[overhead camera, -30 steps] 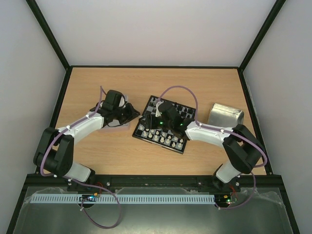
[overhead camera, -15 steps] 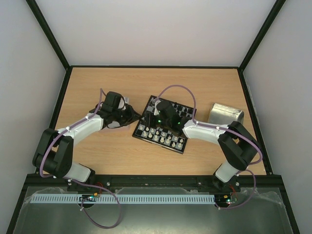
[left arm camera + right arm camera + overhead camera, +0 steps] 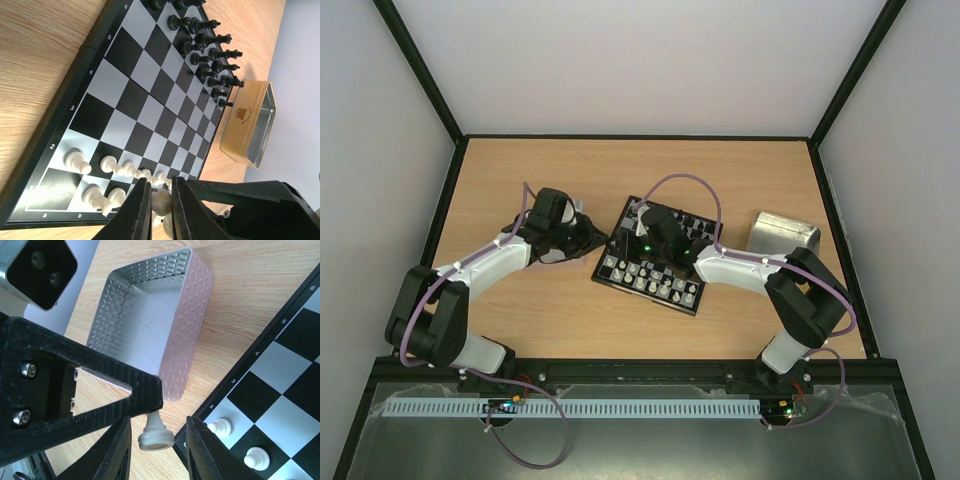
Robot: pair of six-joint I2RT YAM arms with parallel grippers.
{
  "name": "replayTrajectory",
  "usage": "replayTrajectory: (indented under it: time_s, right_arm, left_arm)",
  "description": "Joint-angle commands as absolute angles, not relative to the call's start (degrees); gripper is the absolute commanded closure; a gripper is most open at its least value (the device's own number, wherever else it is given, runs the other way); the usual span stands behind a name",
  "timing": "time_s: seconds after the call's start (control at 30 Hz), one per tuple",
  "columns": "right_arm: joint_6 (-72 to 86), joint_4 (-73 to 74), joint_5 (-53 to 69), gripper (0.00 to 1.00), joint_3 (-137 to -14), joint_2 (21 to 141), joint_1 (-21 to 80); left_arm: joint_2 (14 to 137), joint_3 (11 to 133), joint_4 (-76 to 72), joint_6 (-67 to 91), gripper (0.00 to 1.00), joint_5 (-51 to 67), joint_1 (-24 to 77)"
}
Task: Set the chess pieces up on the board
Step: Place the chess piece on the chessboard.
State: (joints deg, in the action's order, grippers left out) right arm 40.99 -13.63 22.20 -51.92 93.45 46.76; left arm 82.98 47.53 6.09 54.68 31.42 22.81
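Note:
My left gripper (image 3: 161, 186) is shut on the head of a cream-white chess piece (image 3: 161, 200), held just off the board's (image 3: 145, 105) left edge. In the right wrist view that piece (image 3: 156, 437) hangs base-first from a left finger (image 3: 100, 395). My right gripper (image 3: 159, 422) stands open around the base, with a narrow gap on each side. From above, the left gripper (image 3: 600, 237) and right gripper (image 3: 620, 240) meet at the board's (image 3: 645, 297) left side. White pieces (image 3: 650, 283) fill the near rows. Black pieces (image 3: 210, 50) fill the far rows.
A pink-sided metal tray (image 3: 150, 325) lies on the wood just left of the board, under the left arm. A second tin (image 3: 783, 235) sits right of the board and looks gold-sided in the left wrist view (image 3: 250, 122). White pawns (image 3: 220, 426) stand close to the grippers.
My right arm has moved slightly left over the board near the left gripper, and its jaws stand open around the piece's base. The left gripper has stayed shut on the piece.

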Motion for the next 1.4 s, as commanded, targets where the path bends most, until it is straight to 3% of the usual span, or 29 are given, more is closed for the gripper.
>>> replayTrajectory:
  time_s: [0.0,0.13,0.2,0.5,0.57,0.73,0.87,1.2,1.37]
  right_arm:
    - [39.98,-15.87,24.21,0.70,-52.04,94.47,46.86]
    - [39.46,-16.54,24.64,0.61,-51.52,93.62,46.86]
    - [39.27,-16.70,24.55,0.62,-51.54,93.62,46.85]
    - [38.16,-16.05,21.70,0.88,-52.08,93.12,46.89]
    - [36.74,-15.96,21.47,0.94,-51.83,92.44,46.85]
    - [28.40,-16.73,23.30,0.98,-49.45,88.97,46.85]
    - [23.54,-20.54,27.57,0.98,-46.07,83.80,46.85]
    - [19.84,-31.90,30.41,0.96,-38.79,73.57,46.85]
    - [17.86,-33.20,29.80,0.96,-38.16,72.17,46.85]
  left_arm:
    - [80.69,47.05,4.13,55.97,0.95,34.54,23.29]
    - [80.63,47.04,3.82,56.35,0.95,34.66,23.31]
    - [80.60,47.02,3.50,56.63,0.95,35.20,23.29]
    - [79.54,46.80,4.30,56.61,0.94,35.29,23.29]
    - [79.10,46.71,4.37,56.31,0.89,35.46,23.29]
    - [76.38,46.79,4.98,53.85,0.61,39.01,23.29]
    - [72.79,46.29,5.02,51.65,0.54,44.48,23.14]
    - [66.92,45.49,2.65,52.97,0.50,52.48,23.24]
    - [65.68,44.26,-1.74,56.62,0.70,54.65,23.38]
